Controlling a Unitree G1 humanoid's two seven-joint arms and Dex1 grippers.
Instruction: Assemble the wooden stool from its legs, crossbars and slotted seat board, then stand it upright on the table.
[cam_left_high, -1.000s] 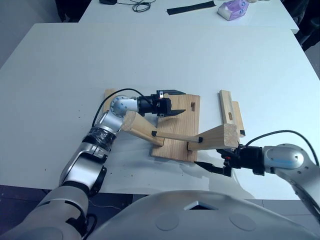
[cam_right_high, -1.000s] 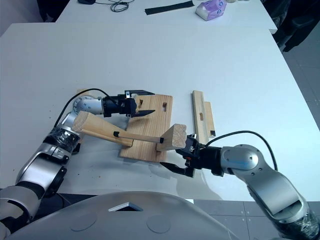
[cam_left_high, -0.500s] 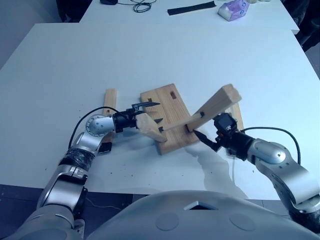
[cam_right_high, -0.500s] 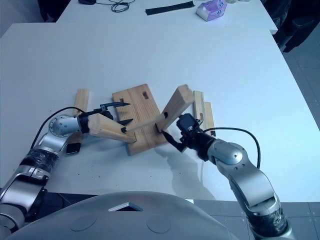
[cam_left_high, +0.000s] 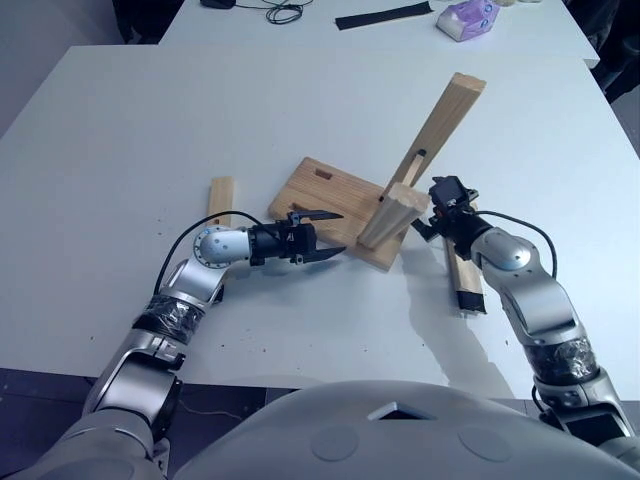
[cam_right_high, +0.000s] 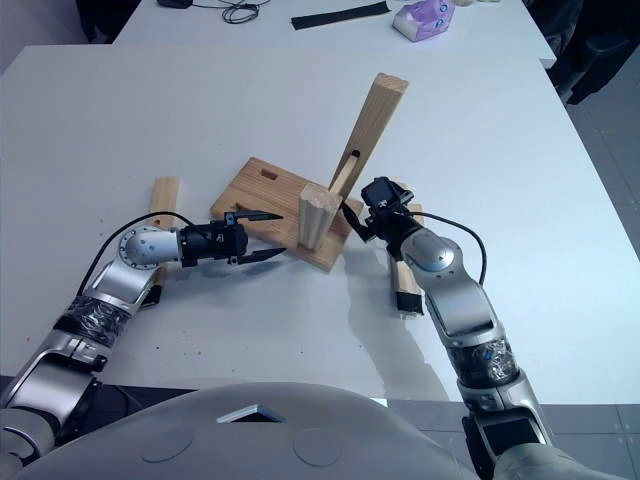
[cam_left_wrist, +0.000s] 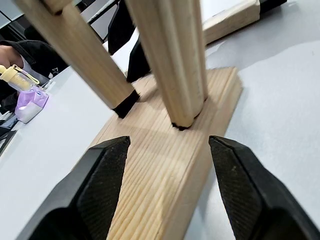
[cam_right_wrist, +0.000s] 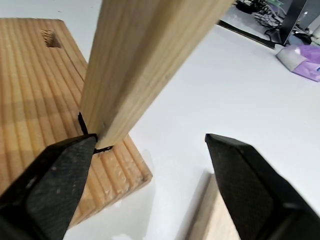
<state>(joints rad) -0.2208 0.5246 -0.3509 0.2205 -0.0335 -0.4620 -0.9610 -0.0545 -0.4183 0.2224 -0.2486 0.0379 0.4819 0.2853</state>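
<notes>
The slotted seat board (cam_left_high: 325, 195) lies flat on the white table. Two legs stand in it: a tall tilted one (cam_left_high: 445, 115) and a shorter one (cam_left_high: 390, 212) nearer me, joined by a thin crossbar (cam_left_high: 408, 172). My left gripper (cam_left_high: 322, 235) is open at the board's near edge, one finger over the wood and one beside it, shown close in the left wrist view (cam_left_wrist: 170, 142). My right gripper (cam_left_high: 427, 220) is open at the board's right end, by the tall leg's foot (cam_right_wrist: 107, 125), and holds nothing.
A loose leg (cam_left_high: 220, 197) lies left of the board. Two more wooden pieces (cam_left_high: 466, 282) lie under my right forearm. On the far table are a purple tissue pack (cam_left_high: 465, 18), a black strip (cam_left_high: 380, 17) and cables. Wide bare tabletop lies behind the board.
The leg frame and the board have turned together. My left gripper came from the board's left edge to its near edge. My right arm moved up to the board's right end.
</notes>
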